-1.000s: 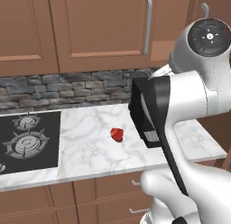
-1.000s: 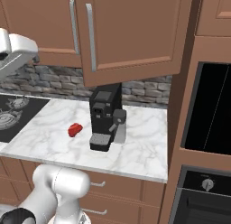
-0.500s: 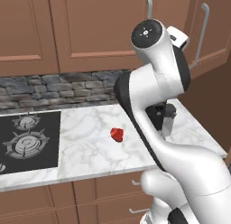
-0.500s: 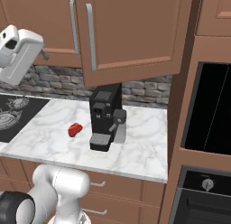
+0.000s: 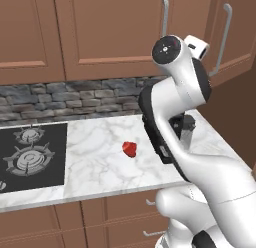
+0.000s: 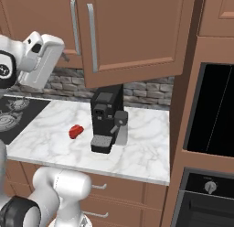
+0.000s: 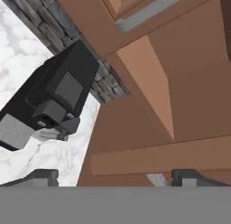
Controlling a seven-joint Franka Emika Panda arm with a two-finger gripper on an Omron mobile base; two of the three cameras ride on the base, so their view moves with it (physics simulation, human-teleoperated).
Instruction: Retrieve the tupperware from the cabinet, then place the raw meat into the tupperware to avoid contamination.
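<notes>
The brown cabinet hangs above the counter with long silver bar handles. Its right-hand door stands partly open. My gripper is raised in front of the cabinet's lower edge, just left of that door. In the hand view my gripper is open, with its two tips wide apart and nothing between them, looking into the open cabinet. The raw meat, a small dark-red lump, lies on the marble counter. The tupperware is hidden.
A black coffee machine stands on the counter right of the meat and below my hand. A black hob lies at the counter's left end. A dark oven front fills the tall unit on the right.
My arm has swung across toward the cabinet, the hand moving right in the right base view. The gripper has stayed open. The meat has not moved.
</notes>
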